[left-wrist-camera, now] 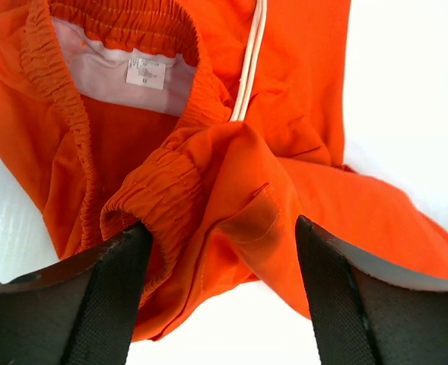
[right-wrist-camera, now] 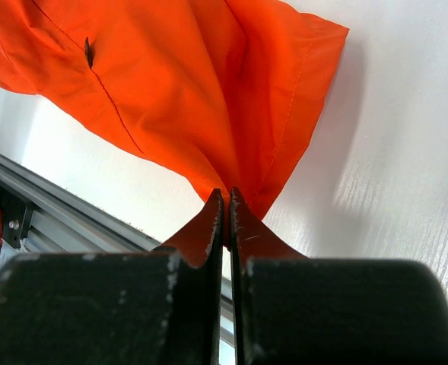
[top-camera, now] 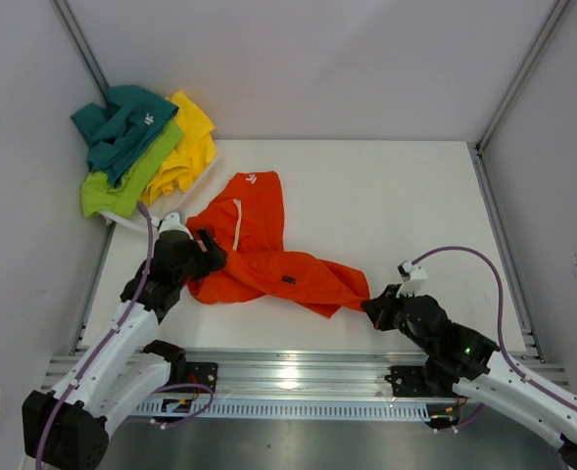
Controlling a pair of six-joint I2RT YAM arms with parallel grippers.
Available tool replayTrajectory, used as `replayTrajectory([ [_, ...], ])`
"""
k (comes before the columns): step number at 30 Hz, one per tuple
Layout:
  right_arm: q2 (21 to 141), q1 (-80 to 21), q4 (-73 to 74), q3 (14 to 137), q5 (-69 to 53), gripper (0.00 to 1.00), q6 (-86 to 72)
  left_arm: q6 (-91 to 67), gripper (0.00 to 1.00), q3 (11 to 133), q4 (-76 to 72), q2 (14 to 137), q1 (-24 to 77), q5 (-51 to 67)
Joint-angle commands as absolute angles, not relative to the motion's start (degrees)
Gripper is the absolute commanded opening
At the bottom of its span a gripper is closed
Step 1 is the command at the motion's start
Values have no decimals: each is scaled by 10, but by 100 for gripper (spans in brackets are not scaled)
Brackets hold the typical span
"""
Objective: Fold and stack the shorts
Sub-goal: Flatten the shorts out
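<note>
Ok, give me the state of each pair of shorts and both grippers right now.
orange shorts: unfolded, sprawled on the table, twisted.
teal shorts: crumpled on top of the far-left heap.
lime green shorts: crumpled, under the teal pair.
yellow shorts: crumpled, beside them in that heap.
left gripper: open, fingers straddling the orange waistband.
right gripper: shut on the orange shorts' leg hem.

Open table [top-camera: 415, 206] lies right of the orange shorts [top-camera: 259, 257]; piled shorts [top-camera: 141, 147] block the far-left corner.
</note>
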State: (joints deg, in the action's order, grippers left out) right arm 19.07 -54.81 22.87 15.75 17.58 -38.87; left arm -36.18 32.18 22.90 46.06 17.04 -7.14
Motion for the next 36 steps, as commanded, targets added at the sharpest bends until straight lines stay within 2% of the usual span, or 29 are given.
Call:
replayTrajectory([
  [1, 182, -551, 227, 156, 192, 0, -391, -384, 76, 321, 195, 453, 151, -53],
  [6, 181, -551, 228, 156, 190, 0, -390, -416, 59, 282, 135, 460, 104, -41],
  [10, 171, -551, 231, 156, 189, 0, -390, -455, 55, 236, 72, 429, 76, -53],
  [17, 158, -551, 236, 155, 187, 0, -390, -498, 49, 208, 30, 463, 66, -33],
  [18, 159, -552, 236, 155, 187, 0, -390, -504, 49, 203, 22, 456, 63, -32],
  [24, 159, -551, 240, 156, 194, 0, -395, -512, 76, 186, 10, 401, 58, -40],
  [28, 154, -551, 246, 156, 200, 0, -398, -516, 79, 190, 13, 392, 47, -33],
  [31, 149, -551, 246, 156, 200, 0, -398, -522, 65, 182, 4, 394, 35, -24],
  [35, 149, -551, 246, 156, 201, 0, -399, -530, 56, 162, -16, 387, 15, -10],
  [36, 149, -551, 247, 156, 200, 0, -399, -531, 45, 159, -24, 382, 11, -4],
])
